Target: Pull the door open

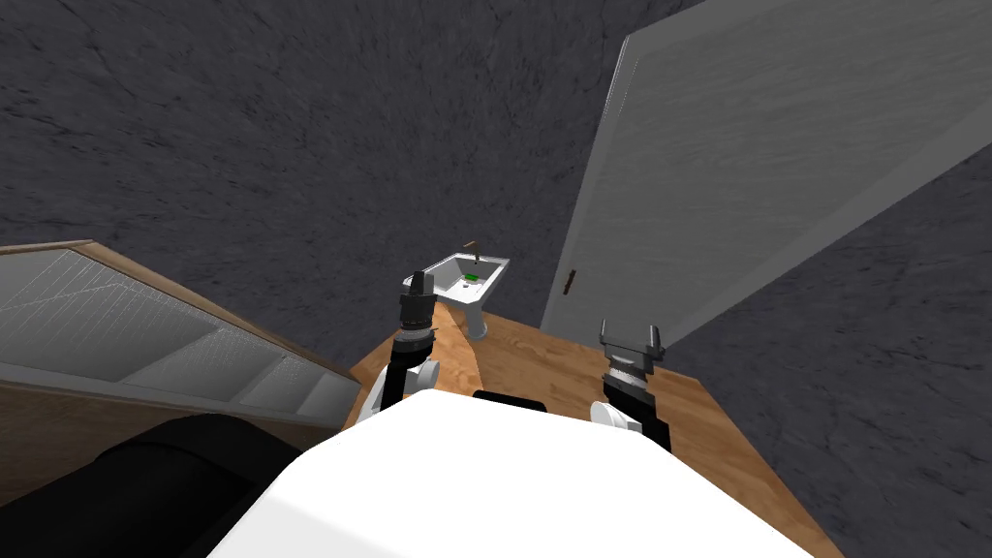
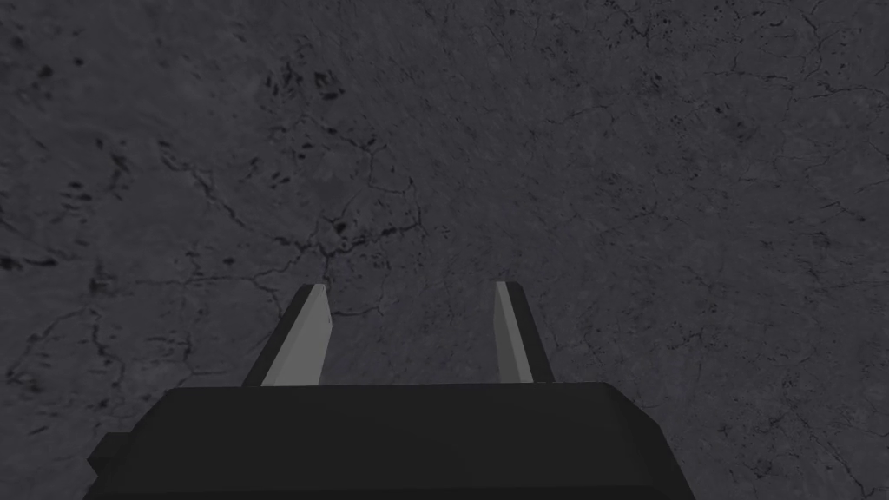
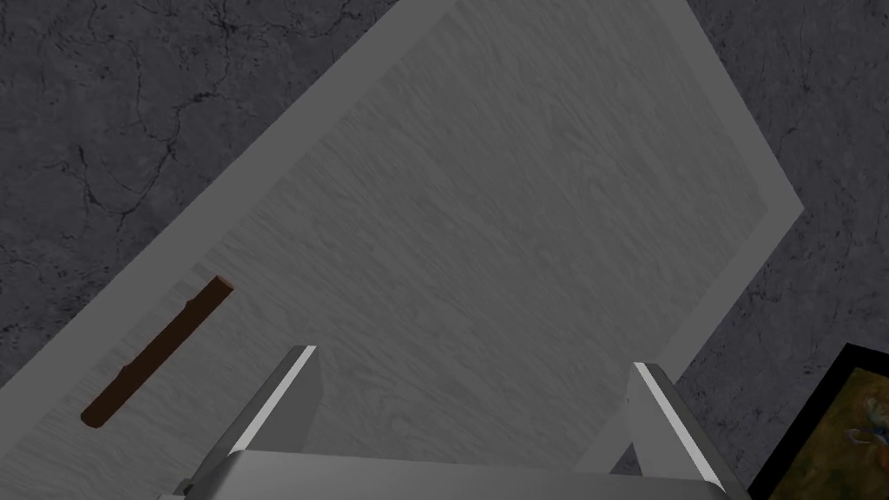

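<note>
Both end effectors [image 2: 412, 288] [image 3: 476, 357], fingers [image 3: 278, 399] apart

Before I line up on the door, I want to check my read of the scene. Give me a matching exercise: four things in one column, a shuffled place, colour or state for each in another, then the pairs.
1. door handle
2. sink
3. left gripper
4. right gripper

A. open, facing the grey door
B. white, with a green thing in its basin
C. brown bar near the door's edge
D. pointed at the dark cracked wall

Pairs: 1-C, 2-B, 3-D, 4-A.
</note>
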You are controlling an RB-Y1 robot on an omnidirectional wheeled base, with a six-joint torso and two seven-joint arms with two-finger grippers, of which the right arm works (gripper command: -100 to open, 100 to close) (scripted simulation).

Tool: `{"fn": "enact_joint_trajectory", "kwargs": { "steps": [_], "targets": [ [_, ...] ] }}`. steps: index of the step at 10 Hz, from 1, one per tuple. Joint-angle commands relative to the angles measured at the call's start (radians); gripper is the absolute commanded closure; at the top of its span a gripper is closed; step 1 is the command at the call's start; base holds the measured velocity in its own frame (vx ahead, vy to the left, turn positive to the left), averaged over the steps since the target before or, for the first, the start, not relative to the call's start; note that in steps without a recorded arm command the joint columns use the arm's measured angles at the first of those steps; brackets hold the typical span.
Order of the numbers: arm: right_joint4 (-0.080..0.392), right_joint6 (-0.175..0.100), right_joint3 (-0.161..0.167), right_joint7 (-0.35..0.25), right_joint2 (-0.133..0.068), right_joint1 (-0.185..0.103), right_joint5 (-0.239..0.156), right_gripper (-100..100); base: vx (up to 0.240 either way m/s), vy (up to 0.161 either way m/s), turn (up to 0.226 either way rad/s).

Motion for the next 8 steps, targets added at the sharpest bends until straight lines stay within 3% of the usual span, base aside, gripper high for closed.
{"fn": "enact_joint_trajectory", "kwargs": {
  "steps": [1, 8],
  "targets": [
    [0.029, -0.013, 0.002, -0.026, -0.001, 0.000, -0.020, -100, 0.087, -0.043, 0.181],
    [0.185, -0.059, -0.011, -0.156, -0.016, -0.029, -0.133, -100, 0.096, -0.067, 0.187]
  ]
}}
